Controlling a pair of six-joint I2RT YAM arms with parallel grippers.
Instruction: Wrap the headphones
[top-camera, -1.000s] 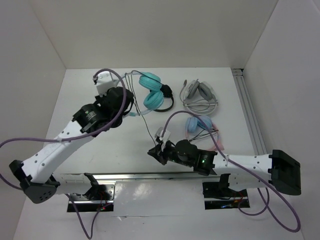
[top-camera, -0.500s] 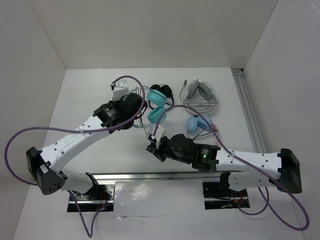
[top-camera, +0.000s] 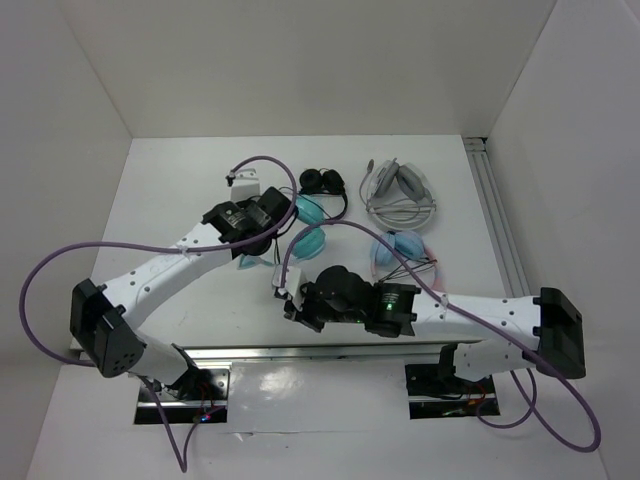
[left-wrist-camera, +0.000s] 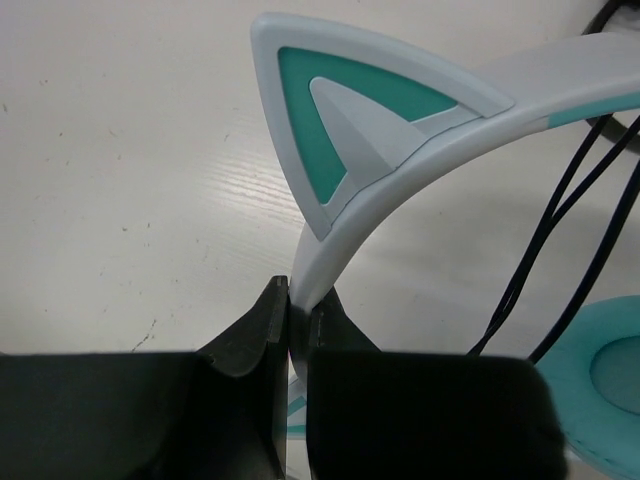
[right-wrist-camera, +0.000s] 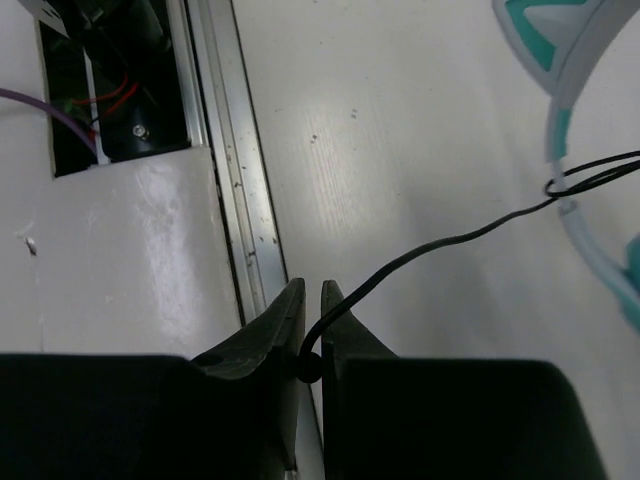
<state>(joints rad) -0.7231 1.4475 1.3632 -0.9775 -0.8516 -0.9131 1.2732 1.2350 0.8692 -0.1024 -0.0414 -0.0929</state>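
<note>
Left wrist: headphones (left-wrist-camera: 345, 120) inside left hand (left-wrist-camera: 298, 296)

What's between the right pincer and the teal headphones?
Just the black cable, pinched by the right pincer, crossing bare table to the headphones; right wrist view shows it.

White table (top-camera: 160, 190), white walls (top-camera: 300, 60), metal rail (top-camera: 497, 220) at right

The plastic cat-ear headphones (left-wrist-camera: 400, 170) were teal with a pale grey-white headband; their thin cable (right-wrist-camera: 450, 240) was black, the table (left-wrist-camera: 130, 150) white.
</note>
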